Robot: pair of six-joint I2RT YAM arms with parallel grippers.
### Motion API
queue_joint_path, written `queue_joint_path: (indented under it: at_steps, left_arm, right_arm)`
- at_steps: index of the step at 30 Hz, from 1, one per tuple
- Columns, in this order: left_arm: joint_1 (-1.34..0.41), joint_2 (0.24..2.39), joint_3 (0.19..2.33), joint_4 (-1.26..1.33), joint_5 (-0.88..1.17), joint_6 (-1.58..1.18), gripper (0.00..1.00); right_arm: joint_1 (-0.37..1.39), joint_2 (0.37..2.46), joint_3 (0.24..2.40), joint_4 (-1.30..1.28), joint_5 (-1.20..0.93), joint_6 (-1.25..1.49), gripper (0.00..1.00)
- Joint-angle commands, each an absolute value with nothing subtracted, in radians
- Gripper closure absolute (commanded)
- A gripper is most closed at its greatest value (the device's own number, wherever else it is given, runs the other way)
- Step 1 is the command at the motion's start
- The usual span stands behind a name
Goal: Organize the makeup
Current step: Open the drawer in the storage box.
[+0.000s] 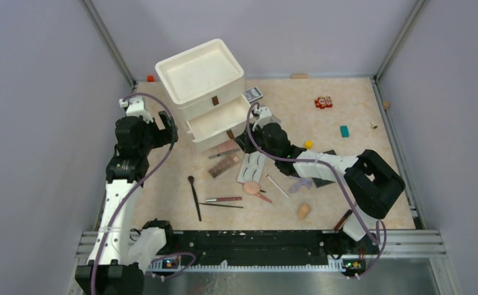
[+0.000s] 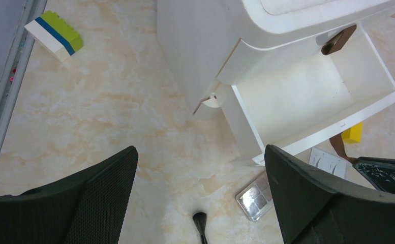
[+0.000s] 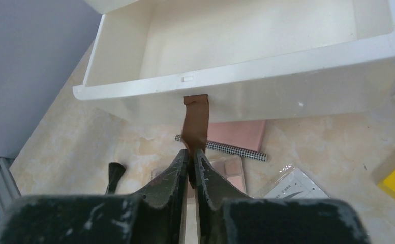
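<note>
My right gripper (image 3: 191,152) is shut on the brown pull tab (image 3: 195,119) of the open, empty lower drawer (image 3: 236,46) of the white drawer unit (image 1: 202,86). My left gripper (image 2: 200,152) is open and empty above the table, left of the unit. In front of the drawer lie the pink compact (image 1: 227,147), brown eyeshadow palette (image 1: 224,166), white eyelash card (image 1: 253,167), a chequered pencil (image 3: 220,147), a black brush (image 1: 194,196), more pencils (image 1: 224,200), the peach puff (image 1: 251,187), purple curler (image 1: 301,184) and peach sponge (image 1: 303,211).
A yellow block (image 1: 308,144), a teal block (image 1: 344,131) and red blocks (image 1: 323,102) lie right of the unit. A patterned card box (image 1: 253,94) sits behind the drawer. A green, blue and white block (image 2: 55,33) lies by the left wall.
</note>
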State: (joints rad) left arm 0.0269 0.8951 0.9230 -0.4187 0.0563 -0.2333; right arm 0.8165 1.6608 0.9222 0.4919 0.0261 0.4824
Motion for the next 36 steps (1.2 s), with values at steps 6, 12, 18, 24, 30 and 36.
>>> queue_joint_path:
  at_steps: [6, 12, 18, 24, 30, 36]
  left_arm:
    - [0.033, 0.897, 0.917, -0.374, 0.079, -0.227, 0.01]
    - [0.034, 0.897, 0.914, -0.373, 0.082, -0.225, 0.01]
    - [0.033, 0.891, 0.913, -0.373, 0.077, -0.224, 0.01]
    - [0.032, 0.891, 0.913, -0.373, 0.078, -0.224, 0.01]
    - [0.033, 0.888, 0.913, -0.373, 0.075, -0.223, 0.01]
    - [0.032, 0.888, 0.913, -0.373, 0.074, -0.222, 0.01]
  right_arm:
    - [0.833, 1.561, 0.928, 0.393, 0.136, 0.41, 0.63]
    - [0.834, 1.573, 1.072, 0.342, 0.174, 0.328, 0.62]
    - [0.822, 1.756, 1.351, 0.251, 0.173, 0.262, 0.53]
    - [0.775, 1.96, 1.597, 0.221, 0.128, 0.296, 0.51]
    - [0.752, 2.13, 1.819, 0.194, 0.07, 0.311, 0.51]
    - [0.747, 2.195, 1.933, 0.199, 0.041, 0.296, 0.51]
